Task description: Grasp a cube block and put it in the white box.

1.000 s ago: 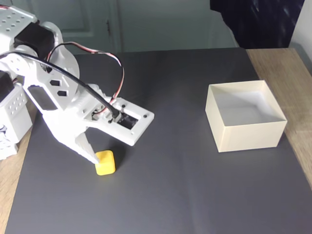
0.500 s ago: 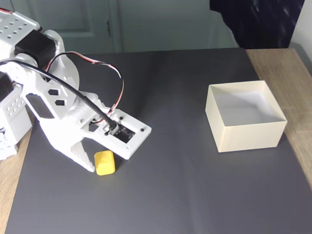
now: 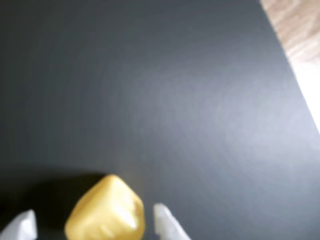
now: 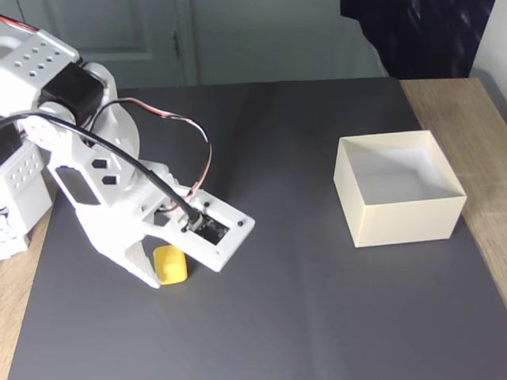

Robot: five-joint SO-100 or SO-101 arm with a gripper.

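Over the last second the white plastic end effector [image 4: 170, 265] has advanced and lowered over the small matte yellow-orange cube block [image 4: 171, 264]. Its wrist plate now covers the cube's top edge; the cube sits between the fingers, formerly beside one fingertip [image 3: 167, 222].
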